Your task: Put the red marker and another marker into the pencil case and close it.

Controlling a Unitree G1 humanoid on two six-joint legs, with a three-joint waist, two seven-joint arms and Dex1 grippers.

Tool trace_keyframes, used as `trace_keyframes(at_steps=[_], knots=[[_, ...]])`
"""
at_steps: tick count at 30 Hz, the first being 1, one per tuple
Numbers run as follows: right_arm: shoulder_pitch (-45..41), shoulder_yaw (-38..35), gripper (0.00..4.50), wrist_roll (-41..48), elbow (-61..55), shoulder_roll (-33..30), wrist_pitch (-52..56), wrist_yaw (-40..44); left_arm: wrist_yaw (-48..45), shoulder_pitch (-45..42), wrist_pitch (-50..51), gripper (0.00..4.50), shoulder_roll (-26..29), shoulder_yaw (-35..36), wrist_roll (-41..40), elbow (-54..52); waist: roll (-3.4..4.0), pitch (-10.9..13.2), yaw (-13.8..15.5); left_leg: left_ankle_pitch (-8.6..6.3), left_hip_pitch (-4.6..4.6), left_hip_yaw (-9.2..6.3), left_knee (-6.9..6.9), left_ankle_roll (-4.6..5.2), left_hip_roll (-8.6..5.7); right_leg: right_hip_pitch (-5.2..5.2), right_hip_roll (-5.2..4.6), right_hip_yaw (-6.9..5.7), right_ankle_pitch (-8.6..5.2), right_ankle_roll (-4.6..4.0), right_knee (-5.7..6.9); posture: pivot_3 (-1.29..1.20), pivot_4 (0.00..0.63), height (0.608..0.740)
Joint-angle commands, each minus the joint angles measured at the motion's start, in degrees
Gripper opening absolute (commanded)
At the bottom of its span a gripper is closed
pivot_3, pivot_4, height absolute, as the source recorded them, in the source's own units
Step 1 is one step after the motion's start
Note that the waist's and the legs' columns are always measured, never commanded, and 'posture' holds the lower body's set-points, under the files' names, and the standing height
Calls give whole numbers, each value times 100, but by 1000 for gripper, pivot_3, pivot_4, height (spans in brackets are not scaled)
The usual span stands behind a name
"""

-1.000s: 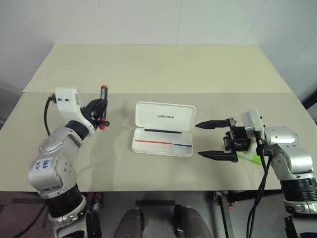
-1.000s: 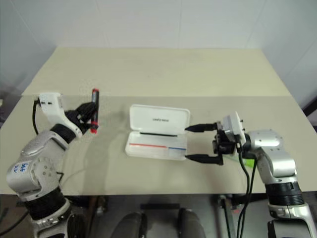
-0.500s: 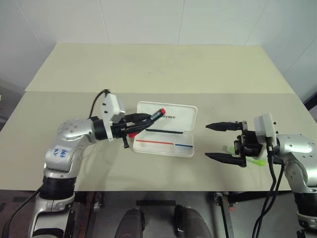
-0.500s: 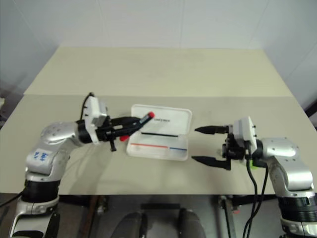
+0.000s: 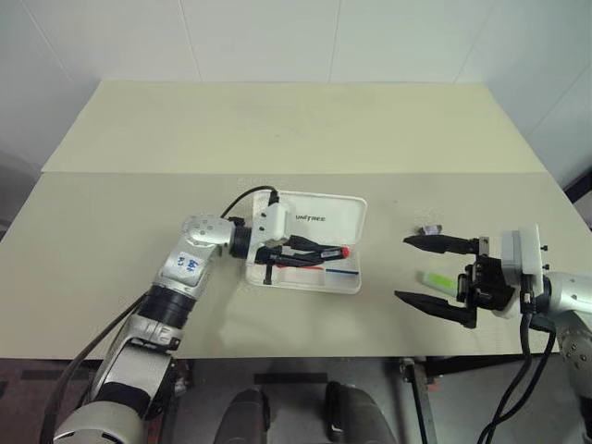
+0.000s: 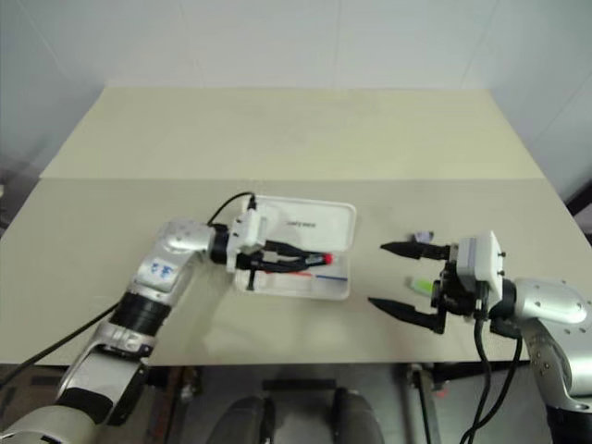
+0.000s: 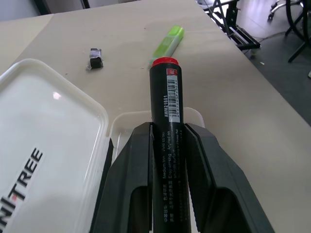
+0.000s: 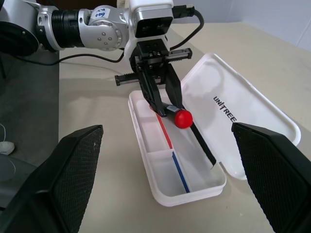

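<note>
Black fingers of the right gripper [image 5: 427, 275] stand spread wide, nothing between them, the lime-green marker [image 5: 437, 279] lying on the table [image 5: 277, 129] just beyond. Farther off, the left gripper [image 5: 319, 252] pinches the red marker [image 5: 326, 252] over the open pencil case [image 5: 310, 242]. Released askew, the marker could bridge the divider and block the lid, printed "UNITREE".

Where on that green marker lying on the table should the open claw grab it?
Probably across the middle of the green marker, coming down from above. It lies flat on the table, so only its long sides are free, and the right claw stands open beside it.
</note>
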Motion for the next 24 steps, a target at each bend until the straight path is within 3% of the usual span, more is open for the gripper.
trace_keyframes(at_steps=[1, 16, 24], knots=[[64, -269, 4500, 176, -305, -84, 9, -138, 62, -213, -470, 663, -38, -39, 256, 309, 0, 0, 7, 0, 1, -1, 0, 0, 0, 1, 0, 0, 0, 0, 1, 0, 150, 740], [80, -145, 4500, 194, -382, 7, -11, -301, 407, -484, -1272, 663, -84, -55, 953, 1218, 0, 0, 16, 1, -2, -2, 5, 1, -1, 1, -1, -1, 1, 2, 2, 0, 150, 740], [92, -110, 4500, 187, -340, 44, -39, -279, 466, -509, -1290, 3292, -242, -21, 914, 1160, 0, 0, 19, 1, -2, -2, 5, 1, -1, 1, -1, -1, 1, 2, 3, 0, 150, 740]])
